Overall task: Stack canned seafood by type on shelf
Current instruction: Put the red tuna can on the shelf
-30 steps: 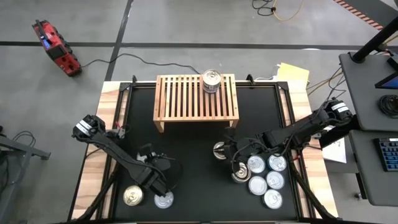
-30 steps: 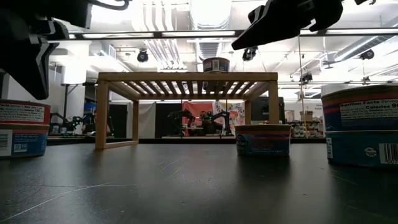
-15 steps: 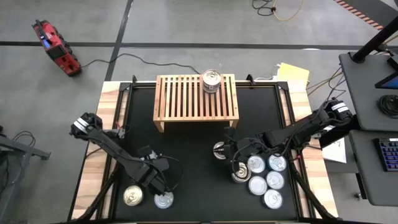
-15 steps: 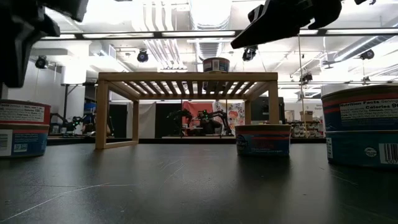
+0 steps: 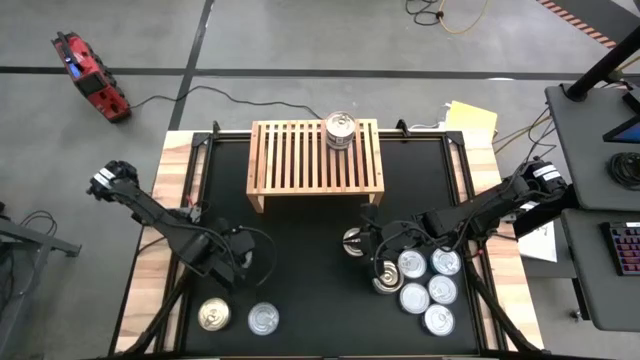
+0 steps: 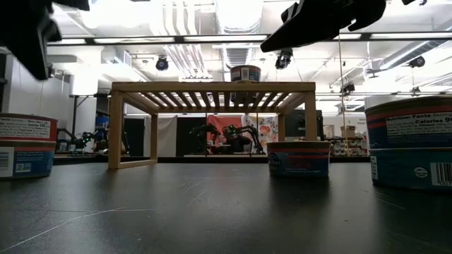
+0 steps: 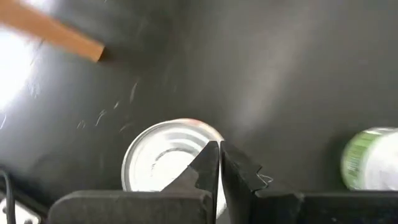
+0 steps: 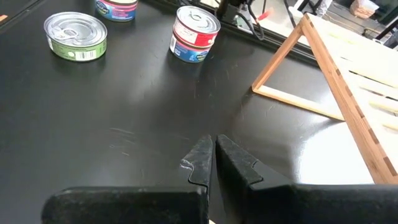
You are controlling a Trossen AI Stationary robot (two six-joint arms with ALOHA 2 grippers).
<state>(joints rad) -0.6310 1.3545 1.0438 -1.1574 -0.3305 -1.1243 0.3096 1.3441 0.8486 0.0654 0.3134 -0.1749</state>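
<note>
Lifted off the silver-lidded round tin [image 5: 263, 320] at six o'clock, the left gripper [image 5: 238, 262] now hovers empty, clenched. One stacked round metal can [image 5: 340, 130] sits on the low slatted light-wood shelf [image 5: 300, 160] at twelve o'clock. Right gripper [image 5: 372, 246], clenched and empty, waits beside the tin cluster [image 5: 428, 285] at four o'clock.

The shelf [image 5: 316, 158] is set near the back edge of the table [image 5: 300, 245], in the middle. One can [image 5: 340, 130] is placed on it, near its right end. Two cans [image 5: 213, 316] are found at the front left corner. A bunch of cans [image 5: 425, 281] is gathered at the front right, with one can [image 5: 353, 241] just left of them.
</note>
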